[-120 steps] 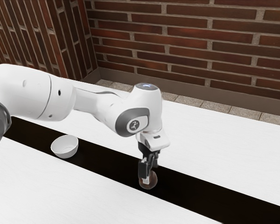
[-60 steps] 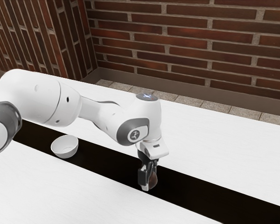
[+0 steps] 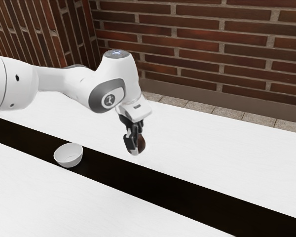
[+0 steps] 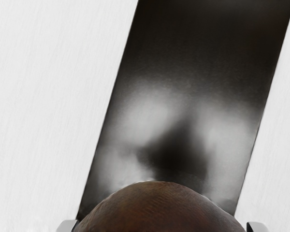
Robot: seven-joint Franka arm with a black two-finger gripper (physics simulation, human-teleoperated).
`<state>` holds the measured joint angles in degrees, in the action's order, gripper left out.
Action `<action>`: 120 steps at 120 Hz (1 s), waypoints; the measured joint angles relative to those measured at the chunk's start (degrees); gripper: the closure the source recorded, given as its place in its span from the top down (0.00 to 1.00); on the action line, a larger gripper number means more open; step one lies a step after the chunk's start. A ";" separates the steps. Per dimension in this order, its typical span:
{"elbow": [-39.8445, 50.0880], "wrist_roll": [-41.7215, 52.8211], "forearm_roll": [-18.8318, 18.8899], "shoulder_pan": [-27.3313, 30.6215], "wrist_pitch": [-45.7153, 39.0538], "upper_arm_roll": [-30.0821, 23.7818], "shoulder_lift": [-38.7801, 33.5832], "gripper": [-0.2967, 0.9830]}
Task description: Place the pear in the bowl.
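Observation:
In the exterior view my gripper (image 3: 134, 146) is raised above the table, shut on the brown pear (image 3: 141, 143), which has come up off the surface with it. The wrist view has the pear (image 4: 159, 210) large at its lower edge, between the two fingertips of my gripper (image 4: 162, 226). A white bowl (image 3: 68, 156) stands upright on the dark strip, toward the exterior view's left from the gripper. Its visible inside holds nothing.
The white table (image 3: 227, 153) is crossed by a long dark strip (image 3: 187, 193), which runs beneath the bowl. Behind the table rises a brick wall (image 3: 212, 49).
My gripper has lifted the pear off the dark strip and carried it up and toward the exterior view's left. The bowl has stayed where it was.

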<state>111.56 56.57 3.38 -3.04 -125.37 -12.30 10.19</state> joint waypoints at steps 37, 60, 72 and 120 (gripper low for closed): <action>-0.01 1.06 0.18 1.85 5.40 17.39 -3.04 0.44; 1.02 2.95 -0.16 2.13 7.58 21.63 -3.05 0.48; 5.35 3.83 -0.26 4.03 8.52 22.00 -5.72 0.47; -3.07 6.34 -0.23 7.84 9.29 22.48 7.17 0.45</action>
<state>108.49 62.91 3.15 4.81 -116.07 10.18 17.36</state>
